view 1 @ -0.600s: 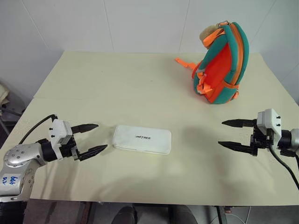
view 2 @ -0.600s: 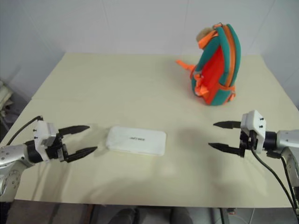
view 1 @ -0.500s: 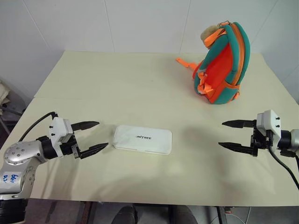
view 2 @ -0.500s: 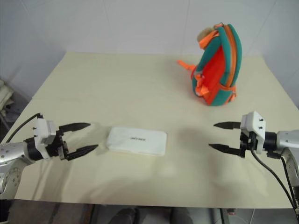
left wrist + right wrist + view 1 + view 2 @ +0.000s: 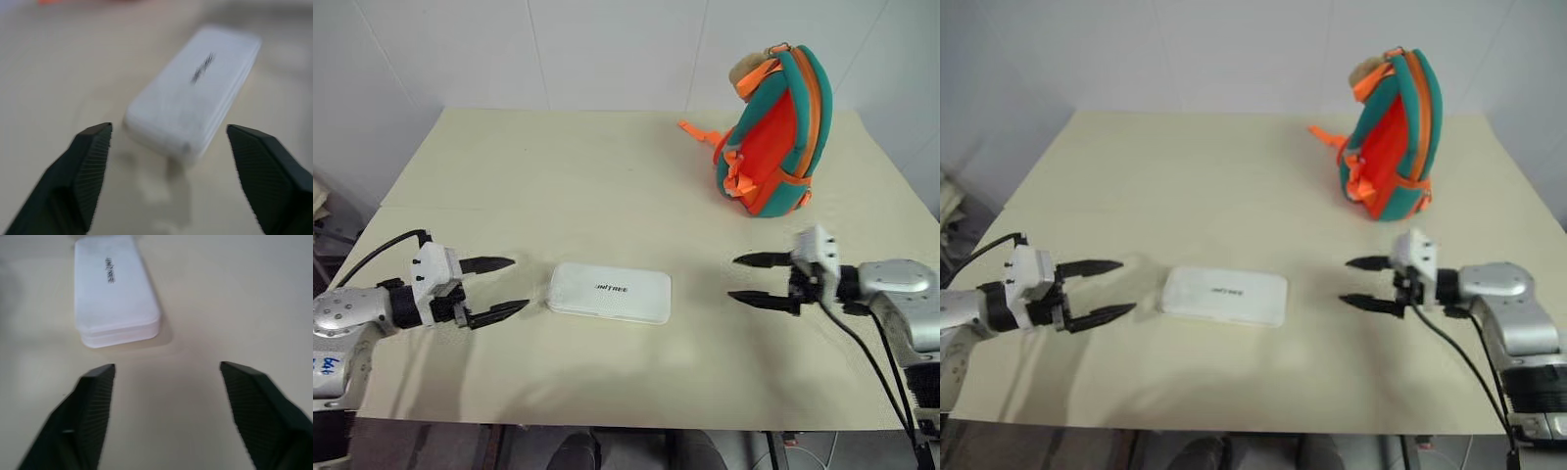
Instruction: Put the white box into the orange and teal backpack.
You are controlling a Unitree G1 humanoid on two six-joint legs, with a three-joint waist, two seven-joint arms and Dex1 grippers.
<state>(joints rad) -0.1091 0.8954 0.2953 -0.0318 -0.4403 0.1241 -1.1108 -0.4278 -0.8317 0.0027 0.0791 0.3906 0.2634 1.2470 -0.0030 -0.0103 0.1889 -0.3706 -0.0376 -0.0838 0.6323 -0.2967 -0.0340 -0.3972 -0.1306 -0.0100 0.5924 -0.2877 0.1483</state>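
near the desk's [image 5: 460, 157] front edge lay the flat white rectangular box [image 5: 610, 292], its lettering blurred, between the left gripper [image 5: 506, 288] and right gripper [image 5: 744, 279], both spread open and empty; the orange and teal fabric backpack [image 5: 773, 132] stood near the far right corner.

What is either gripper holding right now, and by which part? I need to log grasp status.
Nothing is held. The left gripper and right gripper both stand open, either side of the white box, which lies untouched on the table.
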